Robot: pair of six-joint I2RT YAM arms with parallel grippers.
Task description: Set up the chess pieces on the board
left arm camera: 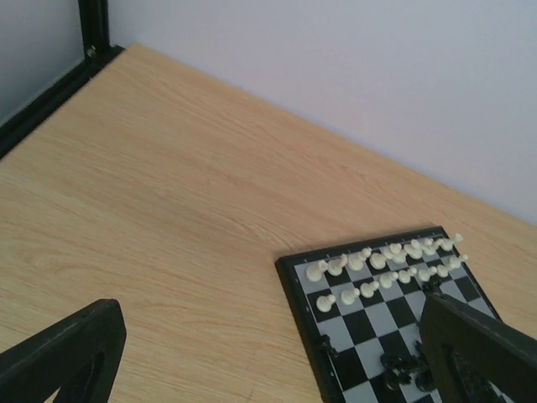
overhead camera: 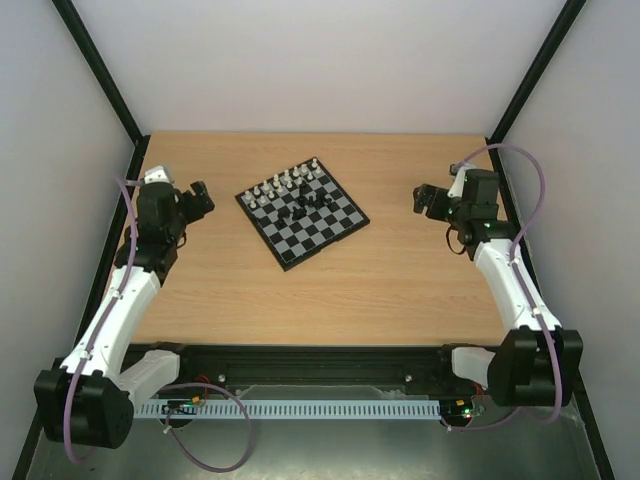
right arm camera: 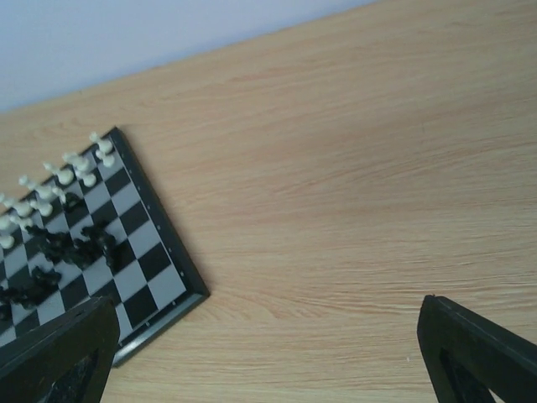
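Note:
The board [overhead camera: 335, 238] lies turned like a diamond at the table's middle back. White chess pieces [overhead camera: 284, 184] stand in two rows along its far left edge. Black chess pieces [overhead camera: 307, 209] lie clustered in a loose heap near the board's middle. In the left wrist view the board [left arm camera: 309, 312] is at lower right with the white rows [left arm camera: 386, 264] on it. In the right wrist view the board [right arm camera: 164, 252] is at left with black pieces [right arm camera: 75, 248] scattered. My left gripper [overhead camera: 200, 200] is open and empty left of the board. My right gripper [overhead camera: 425, 200] is open and empty right of it.
Bare wooden table [overhead camera: 400, 290] surrounds the board. White walls and black frame posts [overhead camera: 100, 70] enclose the left, back and right sides. A black rail [overhead camera: 320, 360] runs along the near edge between the arm bases.

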